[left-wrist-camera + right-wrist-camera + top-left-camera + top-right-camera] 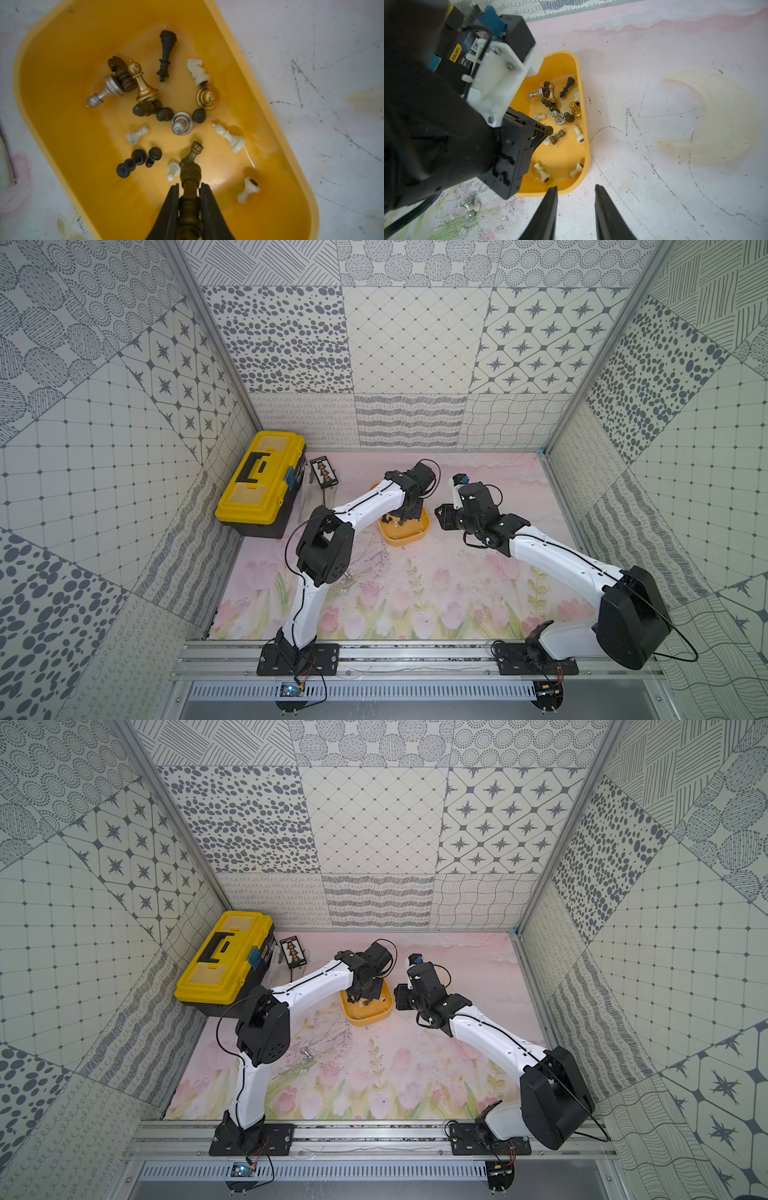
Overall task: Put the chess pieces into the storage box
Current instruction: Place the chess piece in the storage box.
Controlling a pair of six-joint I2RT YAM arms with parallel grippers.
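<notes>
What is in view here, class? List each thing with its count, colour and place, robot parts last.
storage box: one, orange-yellow, middle of the mat.
chess pieces: nearly twenty, dark, white, gold, silver, inside the storage box.
held piece: one, dark brown, over the box in the left gripper.
loose piece: at least one, silver, on the mat outside the box.
toolbox: one, yellow and black, far left corner.
small pack: one, black, beside the toolbox.
mat: one, pink floral, beneath everything.
left gripper: one, black, fingers shut on the held piece.
right gripper: one, black, fingers open, empty, beside the box.
</notes>
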